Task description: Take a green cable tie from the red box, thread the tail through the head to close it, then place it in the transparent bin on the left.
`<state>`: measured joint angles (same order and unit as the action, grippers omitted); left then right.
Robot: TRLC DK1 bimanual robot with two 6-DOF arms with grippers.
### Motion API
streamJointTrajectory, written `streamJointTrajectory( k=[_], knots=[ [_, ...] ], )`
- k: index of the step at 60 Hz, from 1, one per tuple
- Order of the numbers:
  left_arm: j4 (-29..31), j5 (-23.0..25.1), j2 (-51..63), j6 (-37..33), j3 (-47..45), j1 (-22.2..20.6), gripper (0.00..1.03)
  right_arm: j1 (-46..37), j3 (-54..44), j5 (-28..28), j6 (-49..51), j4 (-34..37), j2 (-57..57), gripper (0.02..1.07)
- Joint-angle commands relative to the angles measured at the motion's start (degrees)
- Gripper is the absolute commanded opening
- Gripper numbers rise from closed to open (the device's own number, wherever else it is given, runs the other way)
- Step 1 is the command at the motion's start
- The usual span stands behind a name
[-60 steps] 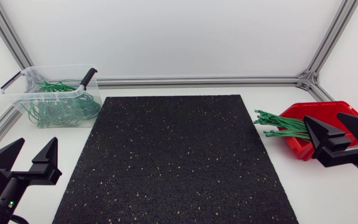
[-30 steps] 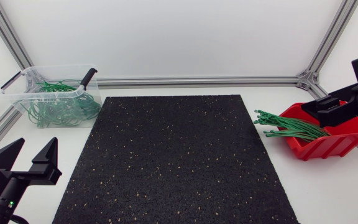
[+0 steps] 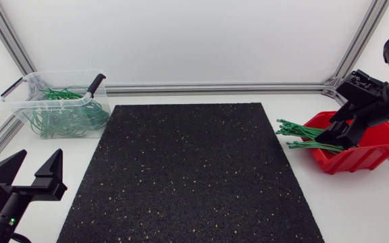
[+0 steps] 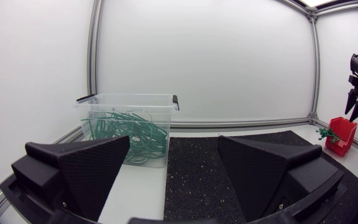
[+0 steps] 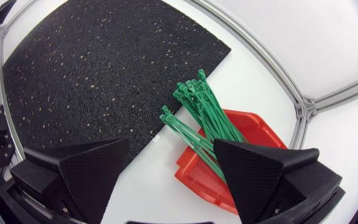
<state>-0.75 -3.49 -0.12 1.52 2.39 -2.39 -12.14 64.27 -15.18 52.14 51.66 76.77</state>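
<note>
The green cable ties point(image 3: 308, 137) lie in a loose bundle of thin, straight, bright green strips, each ending in a small blocky head; in the right wrist view the heads point(image 5: 188, 99) fan out past the open front of the red box point(image 3: 365, 156) and hang over the white table point(image 3: 356, 202), close to the edge of the black mat point(image 3: 188, 175), while the other ends rest inside the box; the box itself is a shallow, glossy red tray with a sloped front, standing at the table's right side near the mat; the right gripper point(image 3: 333, 138) hangs above the box with its fingers tilted down toward the bundle, spread wide and holding nothing; from its own camera the ties show below and between the two fingers, apart from both; the transparent bin point(image 3: 19, 111) stands at the table's far left corner, with black handles on its rim and a tangle of green looped ties point(image 3: 63, 116) inside; the left gripper point(image 3: 38, 158) is held above the table at the near left corner beside the mat, its fingers wide apart and empty.
</note>
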Motion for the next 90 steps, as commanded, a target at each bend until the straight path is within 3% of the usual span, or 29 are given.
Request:
streamJointTrajectory(
  k=[1,23,31,47,71,80,90],
  knots=[
    [1.28,-0.56,0.03,0.59,-2.31,-0.33,0.99,-0.78,-0.11,0.24,8.77,0.72,2.94,1.01],
    [1.28,-0.56,0.21,0.59,-2.31,-0.07,0.99,-1.39,-5.74,2.0,25.29,-6.4,8.57,1.0],
    [1.28,-0.56,0.21,0.59,-2.31,-0.07,0.99,-1.31,-10.74,2.52,28.37,-14.92,7.87,0.9],
    [1.28,-0.56,0.38,0.59,-2.31,-0.24,0.99,0.28,-13.38,2.7,28.98,-22.13,8.48,0.6],
    [1.28,-0.56,0.74,0.59,-2.31,-0.24,0.99,2.83,-14.61,4.9,28.9,-27.14,10.85,0.59],
    [1.28,-0.56,0.74,0.59,-2.31,-0.24,0.99,2.91,-14.7,4.9,29.07,-27.49,10.77,0.31],
    [1.28,-0.56,0.91,0.59,-2.31,-0.33,0.99,2.56,-14.61,4.9,29.07,-27.4,11.12,0.26]
  ],
)
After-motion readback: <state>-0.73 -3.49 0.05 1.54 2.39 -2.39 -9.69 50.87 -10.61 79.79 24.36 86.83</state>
